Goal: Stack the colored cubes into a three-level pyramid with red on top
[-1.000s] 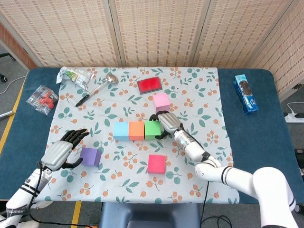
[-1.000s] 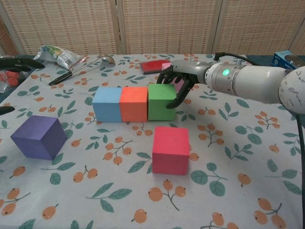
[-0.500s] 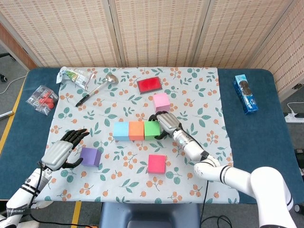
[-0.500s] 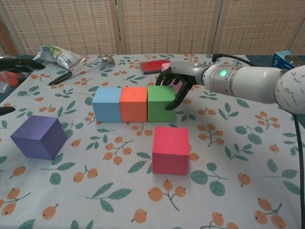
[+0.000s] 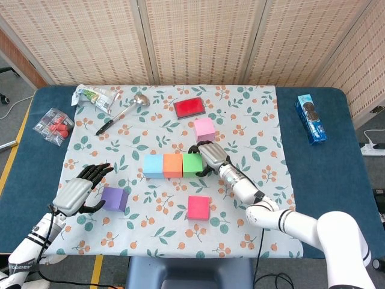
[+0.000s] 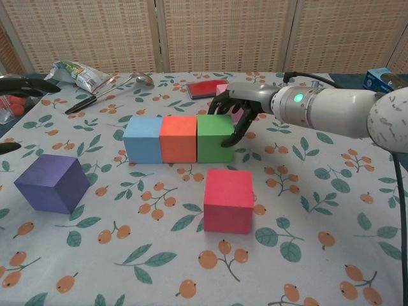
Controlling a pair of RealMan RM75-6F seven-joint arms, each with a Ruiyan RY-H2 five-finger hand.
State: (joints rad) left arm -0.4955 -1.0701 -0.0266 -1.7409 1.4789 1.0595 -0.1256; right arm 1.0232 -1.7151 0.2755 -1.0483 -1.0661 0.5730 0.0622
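row: blue cube (image 5: 153,165), orange cube (image 5: 172,165), green cube (image 5: 192,164) side by side touching, mid cloth, blue at 9 o'clock end, green at 3 o'clock end
right hand: right hand (image 5: 212,158) at green cube's 3 o'clock face, fingers (image 6: 237,129) curled over the top far edge, thumb against the near side; touches the cube, cube sits on the cloth, not lifted
left hand: left hand (image 5: 78,189) raised at 8 o'clock of the cloth, fingers apart, holding nothing, just beside purple cube at its 9 o'clock
purple cube: purple cube (image 5: 114,198) alone, 7 o'clock of the row
red cube: red cube (image 5: 198,208) on the cloth at 6 o'clock of green cube, apart from the row
pink cube: pink cube (image 5: 204,129) at 12 o'clock of the right hand, partly hidden behind it in chest view
red flat box: red flat box (image 5: 190,107) at 12 o'clock of cloth, contents cannot tell
clear bag: clear bag (image 5: 53,125) at 9 o'clock off the cloth, red pieces inside
snack packet: snack packet (image 5: 93,96) at 10 o'clock corner, contents not visible
ladle: ladle (image 5: 123,113) just beside the packet
blue packet: blue packet (image 5: 310,118) at 2 o'clock on bare table (image 5: 337,156)
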